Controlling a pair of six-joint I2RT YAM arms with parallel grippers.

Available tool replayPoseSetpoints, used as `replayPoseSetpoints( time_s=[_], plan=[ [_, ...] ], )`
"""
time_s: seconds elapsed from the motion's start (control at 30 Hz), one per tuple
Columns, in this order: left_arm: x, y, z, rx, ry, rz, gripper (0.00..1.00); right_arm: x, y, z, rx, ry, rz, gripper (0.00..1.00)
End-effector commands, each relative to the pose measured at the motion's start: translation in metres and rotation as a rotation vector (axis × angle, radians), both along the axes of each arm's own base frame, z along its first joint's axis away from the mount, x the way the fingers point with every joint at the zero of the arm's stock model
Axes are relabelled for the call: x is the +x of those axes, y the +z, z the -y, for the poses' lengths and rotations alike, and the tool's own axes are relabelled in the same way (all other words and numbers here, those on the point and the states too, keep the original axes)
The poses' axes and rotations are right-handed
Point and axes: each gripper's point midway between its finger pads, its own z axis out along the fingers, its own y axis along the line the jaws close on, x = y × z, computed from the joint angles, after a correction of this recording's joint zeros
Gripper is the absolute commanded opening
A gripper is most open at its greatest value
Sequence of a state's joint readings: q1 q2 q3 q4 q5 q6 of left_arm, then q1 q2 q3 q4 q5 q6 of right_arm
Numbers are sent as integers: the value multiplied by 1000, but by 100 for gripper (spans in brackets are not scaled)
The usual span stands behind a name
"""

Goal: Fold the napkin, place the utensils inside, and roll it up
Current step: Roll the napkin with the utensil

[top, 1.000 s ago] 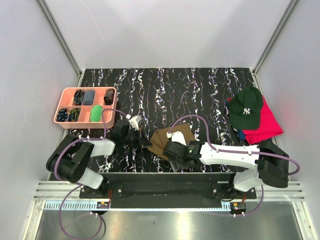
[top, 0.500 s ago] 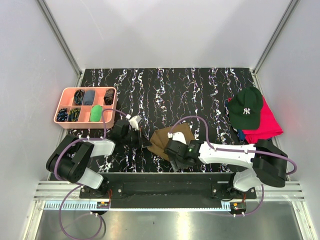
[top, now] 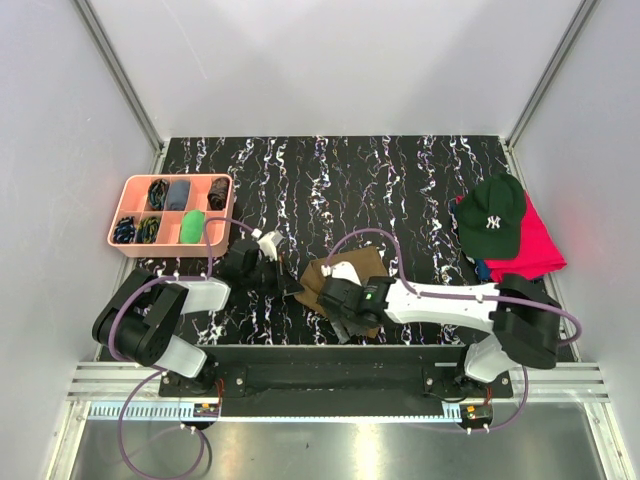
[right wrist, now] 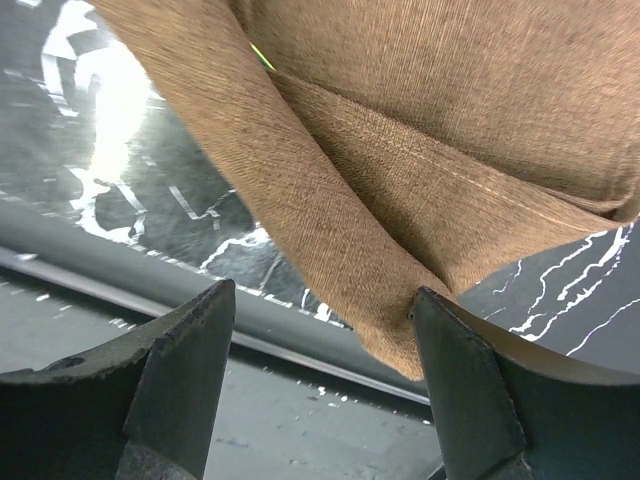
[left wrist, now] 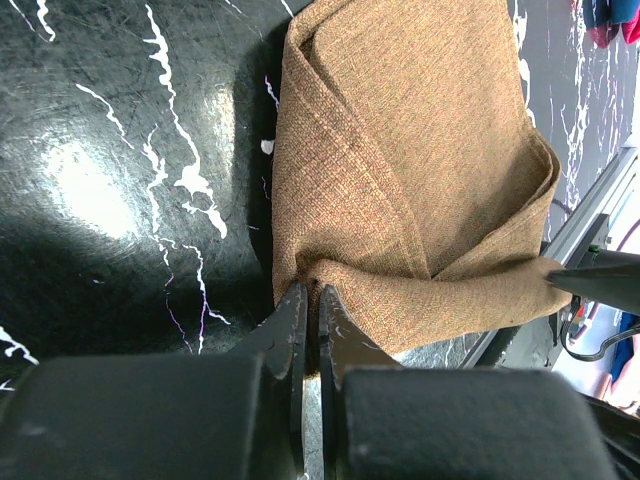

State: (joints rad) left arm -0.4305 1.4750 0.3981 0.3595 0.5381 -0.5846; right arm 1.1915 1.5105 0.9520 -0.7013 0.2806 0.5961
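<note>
**Colleague:** Where is the napkin?

**Me:** I see the olive-brown napkin (top: 318,282) folded into several layers. It lies at the near edge of the black marbled table (top: 400,180), between my two arms.

**Colleague:** What is the left arm doing?

**Me:** My left end effector (left wrist: 311,305) is pressed together on the cloth, pinching a point on its edge where two folds meet.

**Colleague:** And the right?

**Me:** My right end effector (right wrist: 322,298) is spread wide. A drooping fold of the napkin hangs between its fingers (right wrist: 180,370). The fabric's edge touches the finger on the right of the wrist view, and the other finger stands apart from it. Nothing is clamped.

**Colleague:** What else is on the table?

**Me:** A pink compartment tray (top: 117,212) sits at the far left with small dark items and one green item in it. At the right, well apart from the napkin, a dark green baseball cap (top: 492,222) rests on a red cloth (top: 535,255).
</note>
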Motion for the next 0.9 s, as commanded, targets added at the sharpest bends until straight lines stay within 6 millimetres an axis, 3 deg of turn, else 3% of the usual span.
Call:
replayPoseSetpoints(
  time_s=[0.0,0.17,0.23,0.43,0.87],
  plan=[
    [-11,-15,-7,51,-6,-63,0,8,-8,6,-47,-11,19,79],
    [-12,-15,-7,51,-9,-65,0,-3,-15,10,-11,-41,-42,74],
    [-11,-16,-7,52,-5,-67,0,-10,-17,7,28,-62,-88,67],
    [-9,-14,-6,50,-5,-62,0,-24,-44,32,8,-166,-220,59],
    [-2,-19,-6,83,-17,-73,0,-36,-68,51,53,-280,-441,56]
  ],
)
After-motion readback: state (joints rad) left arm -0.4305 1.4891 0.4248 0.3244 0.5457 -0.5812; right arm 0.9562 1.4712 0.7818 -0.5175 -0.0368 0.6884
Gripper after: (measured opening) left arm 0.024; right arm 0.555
